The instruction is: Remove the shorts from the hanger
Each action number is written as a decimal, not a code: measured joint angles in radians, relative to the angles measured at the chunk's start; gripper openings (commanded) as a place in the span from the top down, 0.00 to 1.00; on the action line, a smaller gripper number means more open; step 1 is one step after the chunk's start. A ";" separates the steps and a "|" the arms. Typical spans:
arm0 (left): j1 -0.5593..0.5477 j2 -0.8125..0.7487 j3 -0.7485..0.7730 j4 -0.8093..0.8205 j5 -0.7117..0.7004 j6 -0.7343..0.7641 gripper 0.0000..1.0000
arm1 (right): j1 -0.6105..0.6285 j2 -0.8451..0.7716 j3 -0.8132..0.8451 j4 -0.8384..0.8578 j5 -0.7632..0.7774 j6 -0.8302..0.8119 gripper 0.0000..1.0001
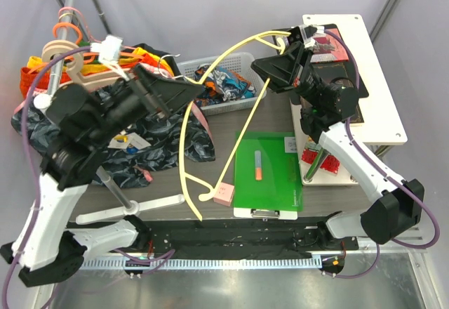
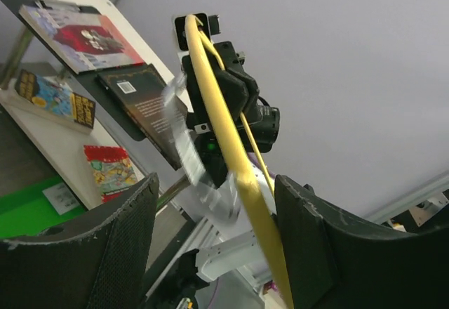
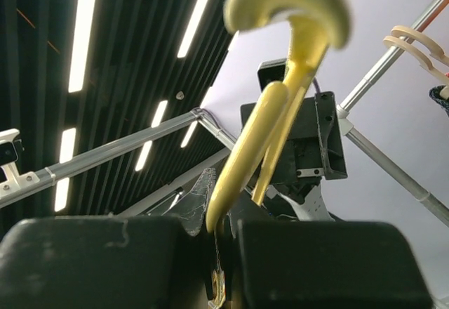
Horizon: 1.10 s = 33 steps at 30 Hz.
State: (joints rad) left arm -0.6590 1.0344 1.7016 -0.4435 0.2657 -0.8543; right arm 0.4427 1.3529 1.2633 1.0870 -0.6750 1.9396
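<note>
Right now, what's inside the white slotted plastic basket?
The crumpled multicolour print shorts. Whatever lies under them is covered; the left gripper hides part of the basket.

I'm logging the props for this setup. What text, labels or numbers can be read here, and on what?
No text reads clearly.
Red-covered book: title blurred.
Black book: barcode visible, digits too small.
Blue-and-yellow book: print blurred.
White label on green board: too small.
Yellow hanger: no marking seen.
</note>
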 measured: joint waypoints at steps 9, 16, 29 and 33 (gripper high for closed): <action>0.001 0.090 0.000 0.044 0.053 -0.070 0.69 | -0.008 0.023 0.023 -0.028 -0.042 -0.034 0.99; 0.006 0.105 0.048 0.014 0.010 -0.096 0.99 | -0.014 0.039 0.135 -0.290 -0.108 -0.307 0.62; -0.008 0.096 0.064 -0.043 -0.320 -0.023 1.00 | 0.049 -0.166 0.256 -1.485 0.257 -1.126 0.02; -0.002 0.100 0.082 -0.037 -0.476 -0.034 1.00 | 0.217 -0.177 0.354 -1.691 0.452 -1.308 0.02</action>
State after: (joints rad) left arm -0.6609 1.1339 1.7840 -0.4801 -0.2104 -0.8883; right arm 0.6594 1.1763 1.6173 -0.6041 -0.2230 0.6319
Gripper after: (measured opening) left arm 0.102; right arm 0.980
